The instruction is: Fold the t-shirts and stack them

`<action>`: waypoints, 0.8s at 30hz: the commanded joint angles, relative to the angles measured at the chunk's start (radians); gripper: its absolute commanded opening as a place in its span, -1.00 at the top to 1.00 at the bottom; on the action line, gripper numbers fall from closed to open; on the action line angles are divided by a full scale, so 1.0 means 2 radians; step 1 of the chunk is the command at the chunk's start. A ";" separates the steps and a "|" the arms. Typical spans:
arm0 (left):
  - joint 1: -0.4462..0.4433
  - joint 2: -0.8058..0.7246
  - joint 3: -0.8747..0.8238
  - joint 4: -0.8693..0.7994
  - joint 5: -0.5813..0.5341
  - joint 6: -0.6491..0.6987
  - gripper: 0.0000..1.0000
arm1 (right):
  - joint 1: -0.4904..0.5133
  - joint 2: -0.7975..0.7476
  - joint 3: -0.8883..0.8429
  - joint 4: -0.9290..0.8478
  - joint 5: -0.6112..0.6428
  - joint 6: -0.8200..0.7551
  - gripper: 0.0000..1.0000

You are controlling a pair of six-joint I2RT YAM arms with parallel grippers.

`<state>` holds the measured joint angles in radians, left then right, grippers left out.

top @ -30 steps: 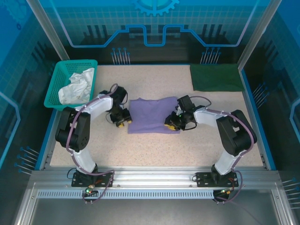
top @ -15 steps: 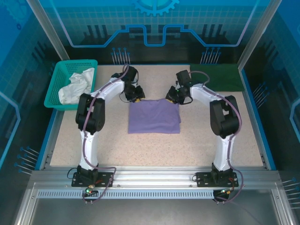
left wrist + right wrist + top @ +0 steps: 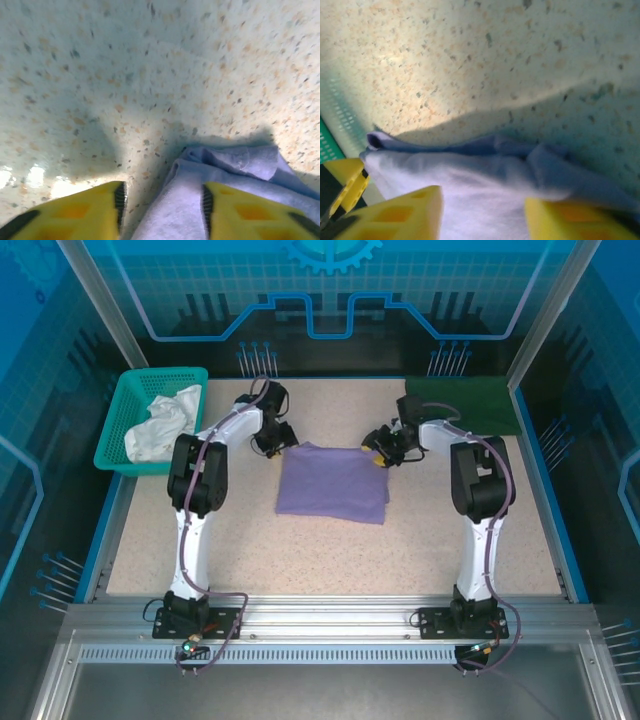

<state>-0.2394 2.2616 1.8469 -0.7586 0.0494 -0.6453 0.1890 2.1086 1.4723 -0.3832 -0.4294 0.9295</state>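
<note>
A lavender-purple t-shirt (image 3: 332, 483) lies folded into a rectangle at the table's middle. My left gripper (image 3: 275, 440) is low at its far left corner, open. In the left wrist view the shirt's corner (image 3: 220, 165) lies loose on the table between the yellow fingers (image 3: 90, 210) of that gripper (image 3: 162, 200). My right gripper (image 3: 383, 447) is at the far right corner, also open. The cloth's edge (image 3: 470, 170) lies rumpled between the spread jaws of this gripper (image 3: 482, 210). A dark green t-shirt (image 3: 460, 405) lies folded at the back right.
A teal mesh basket (image 3: 122, 415) at the back left holds a crumpled white cloth (image 3: 162, 425). The speckled tabletop (image 3: 330, 560) is bare in front of the purple shirt. Blue enclosure walls ring the table.
Both grippers moved from the purple shirt's near corners to its far corners. Their jaws have since opened, and the cloth now rests on the table.
</note>
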 commanded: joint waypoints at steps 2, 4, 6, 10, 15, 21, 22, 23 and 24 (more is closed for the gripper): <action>-0.023 -0.097 0.022 -0.030 -0.022 -0.022 -0.33 | 0.014 -0.113 -0.040 -0.016 0.015 -0.031 -0.51; -0.047 -0.130 0.013 -0.047 -0.039 -0.022 -0.51 | 0.028 -0.161 -0.057 -0.085 0.075 -0.062 -0.73; -0.074 -0.163 -0.015 -0.053 -0.042 -0.018 -0.70 | 0.036 -0.201 -0.087 -0.134 0.130 -0.089 -0.87; -0.112 -0.199 -0.071 -0.059 -0.025 0.000 -0.81 | 0.037 -0.245 -0.174 -0.121 0.153 -0.123 -1.00; -0.139 -0.230 -0.166 -0.043 -0.003 0.036 -0.81 | 0.059 -0.190 -0.206 -0.092 0.145 -0.149 -0.88; -0.140 -0.262 -0.245 -0.059 -0.010 0.076 -0.80 | 0.101 -0.146 -0.158 -0.099 0.190 -0.134 -0.87; -0.140 -0.267 -0.252 -0.060 -0.010 0.082 -0.80 | 0.106 -0.133 -0.141 -0.113 0.197 -0.138 -0.87; -0.140 -0.270 -0.258 -0.061 -0.010 0.089 -0.80 | 0.111 -0.117 -0.123 -0.131 0.207 -0.140 -0.86; -0.140 -0.275 -0.263 -0.063 -0.010 0.093 -0.80 | 0.113 -0.104 -0.109 -0.143 0.213 -0.141 -0.85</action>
<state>-0.5163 1.7805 1.3411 -0.8551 0.0307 -0.5278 0.3870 1.8309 1.1873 -0.5930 -0.0654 0.6693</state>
